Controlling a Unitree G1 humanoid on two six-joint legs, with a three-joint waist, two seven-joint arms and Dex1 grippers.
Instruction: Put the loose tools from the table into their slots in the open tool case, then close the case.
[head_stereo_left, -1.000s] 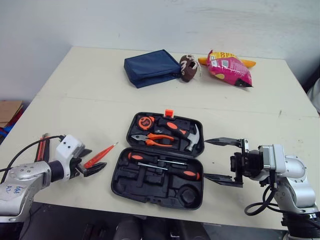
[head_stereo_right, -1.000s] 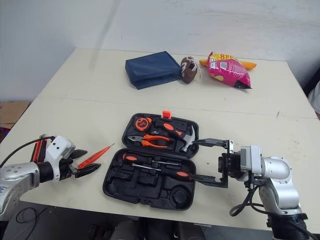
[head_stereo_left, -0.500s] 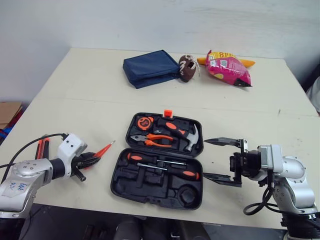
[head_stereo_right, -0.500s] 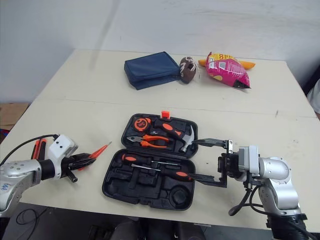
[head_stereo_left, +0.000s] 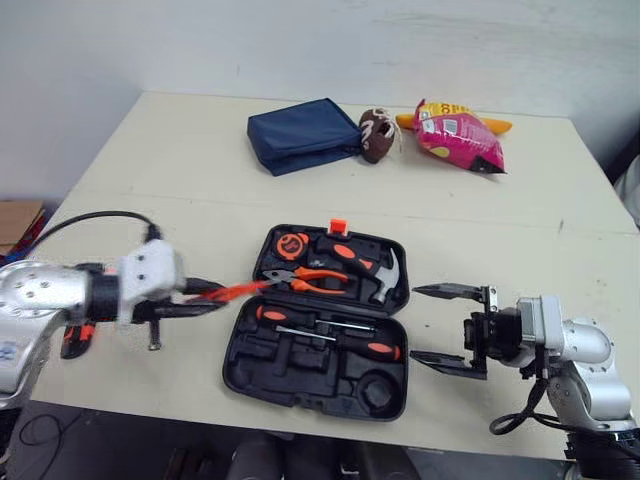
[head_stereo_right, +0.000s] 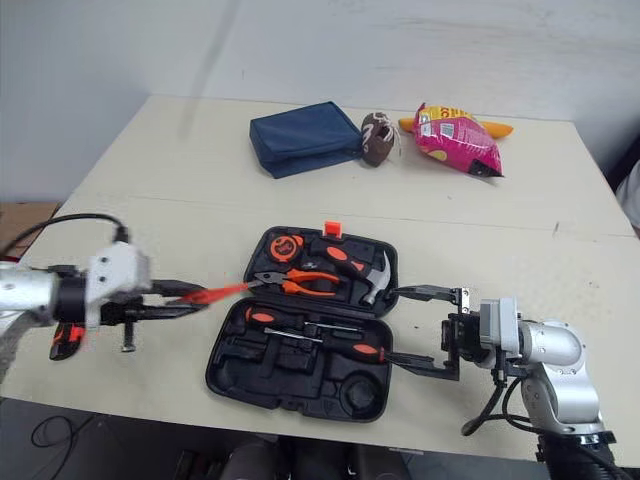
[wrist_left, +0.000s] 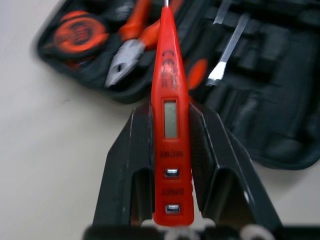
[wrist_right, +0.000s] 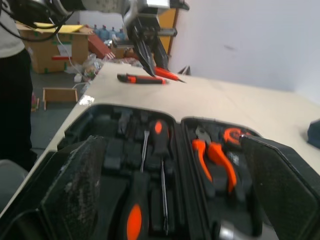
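My left gripper (head_stereo_left: 218, 297) is shut on a red tester pen (wrist_left: 170, 115), held off the table with its tip (head_stereo_left: 262, 285) reaching over the left edge of the open black tool case (head_stereo_left: 310, 372). In the case's far half lie a tape measure (head_stereo_left: 291, 244), orange pliers (head_stereo_left: 315, 280) and a hammer (head_stereo_left: 365, 265). Two screwdrivers (head_stereo_left: 340, 340) lie in its near half. A black and orange tool (head_stereo_left: 75, 338) rests loose on the table at the far left. Just right of the case, my right gripper (head_stereo_left: 445, 325) stands open and holds nothing.
A blue pouch (head_stereo_left: 300, 134), a small brown shoe (head_stereo_left: 376, 135) and a pink snack bag (head_stereo_left: 458, 135) lie at the back of the table. A person in dark clothes (wrist_right: 12, 100) stands off the table's near side, near cardboard boxes.
My left gripper shut on the tester pen, lifted it off the table and carried it right, up to the case's edge. The right gripper sank slightly and stayed open.
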